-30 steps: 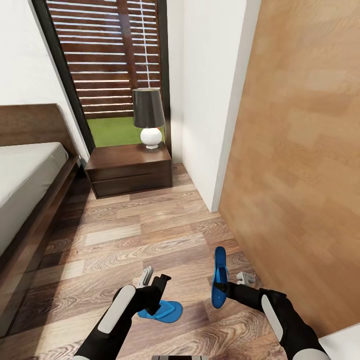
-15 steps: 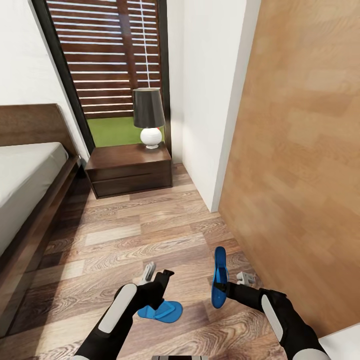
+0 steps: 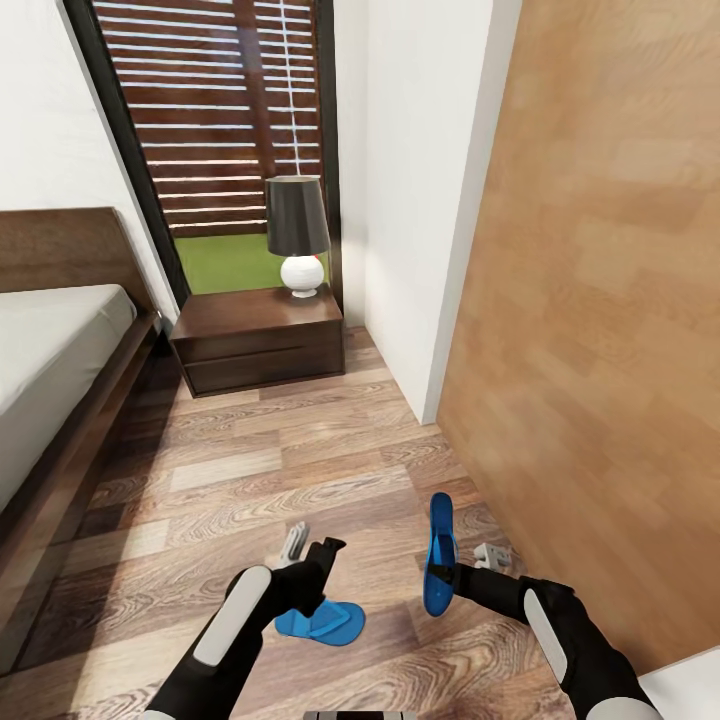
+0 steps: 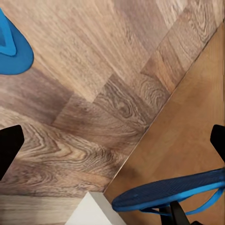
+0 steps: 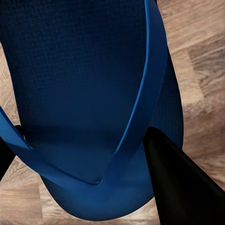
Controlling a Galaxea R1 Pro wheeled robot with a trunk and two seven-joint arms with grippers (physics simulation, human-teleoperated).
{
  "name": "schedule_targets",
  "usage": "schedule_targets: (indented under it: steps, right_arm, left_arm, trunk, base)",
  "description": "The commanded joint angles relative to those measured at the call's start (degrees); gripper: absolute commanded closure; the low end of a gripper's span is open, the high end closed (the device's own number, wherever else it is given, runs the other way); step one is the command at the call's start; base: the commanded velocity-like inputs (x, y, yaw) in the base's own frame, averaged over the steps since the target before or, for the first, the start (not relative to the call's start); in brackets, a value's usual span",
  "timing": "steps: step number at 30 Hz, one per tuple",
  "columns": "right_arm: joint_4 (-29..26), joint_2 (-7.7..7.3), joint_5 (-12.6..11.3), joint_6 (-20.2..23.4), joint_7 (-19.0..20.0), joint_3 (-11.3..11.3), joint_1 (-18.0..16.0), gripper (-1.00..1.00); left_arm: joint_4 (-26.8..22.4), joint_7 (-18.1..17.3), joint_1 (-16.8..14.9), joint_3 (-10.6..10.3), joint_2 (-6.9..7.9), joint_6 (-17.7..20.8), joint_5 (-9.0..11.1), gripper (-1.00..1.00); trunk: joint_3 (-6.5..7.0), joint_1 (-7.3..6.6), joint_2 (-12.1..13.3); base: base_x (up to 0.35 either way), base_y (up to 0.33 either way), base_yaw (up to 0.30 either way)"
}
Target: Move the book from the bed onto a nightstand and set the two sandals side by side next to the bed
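Observation:
Two blue sandals show low in the head view. One sandal (image 3: 322, 622) lies flat on the wood floor, partly under my left forearm. My right gripper (image 3: 452, 576) is shut on the other sandal (image 3: 438, 552) and holds it on edge above the floor. That sandal (image 5: 93, 84) shows close up with a black finger (image 5: 183, 187) against its strap. My left gripper (image 3: 310, 556) hovers open just beyond the lying sandal (image 4: 11, 47), its fingertips (image 4: 7, 147) wide apart with nothing between them. The bed (image 3: 50, 350) runs along the left, and a nightstand (image 3: 260, 335) stands beside its headboard. The book is out of view.
A black-shaded lamp (image 3: 297, 235) with a white base stands on the nightstand. A slatted window (image 3: 220, 110) is behind it. A white wall corner (image 3: 425, 250) and a tall light wood panel (image 3: 600, 350) close off the right side. Wood floor (image 3: 260, 470) stretches between bed and panel.
My left gripper has edged slightly forward above the lying sandal. The right gripper and its sandal have stayed nearly still.

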Motion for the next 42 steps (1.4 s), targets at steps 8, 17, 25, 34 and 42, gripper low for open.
schedule_targets:
  steps: [8, 17, 25, 34, 42]
  right_arm:
    - [0.0, 0.01, -0.3, 0.5, 0.1, -0.1, 0.0, 1.00]
    - [-0.1, -0.17, -0.5, 0.5, 0.2, -0.2, 0.0, 1.00]
    - [-3.3, -0.25, -0.6, 3.0, 0.2, -0.4, 0.0, 1.00]
    - [-5.2, -0.48, -0.7, 5.7, 0.3, -0.6, 0.0, 1.00]
    - [-5.3, -0.52, -0.7, 5.8, 0.3, -0.6, 0.0, 1.00]
  left_arm:
    - [-0.7, 0.2, 0.0, 0.0, 0.13, -0.2, 0.3, -1.00]
    - [-1.5, 0.2, 0.0, 0.1, 0.21, -0.5, -1.0, -1.00]
    - [-3.5, 0.5, 0.0, 0.2, 0.19, -6.0, -5.2, -1.00]
    - [-3.4, 6.0, 0.0, 0.2, 0.18, -7.2, -6.4, -1.00]
    - [-3.2, 9.2, 0.0, 0.2, -0.04, -7.1, -5.8, -1.00]
  trunk:
    - [-0.05, -0.01, 0.0]
    - [-0.05, -0.01, 0.0]
    - [-0.05, -0.01, 0.0]
    - [-0.05, -0.01, 0.0]
    - [-0.05, -0.01, 0.0]
  base:
    - [0.000, 0.000, 0.000]
    - [0.000, 0.000, 0.000]
    - [0.000, 0.000, 0.000]
    - [0.000, 0.000, 0.000]
    - [0.000, 0.000, 0.000]
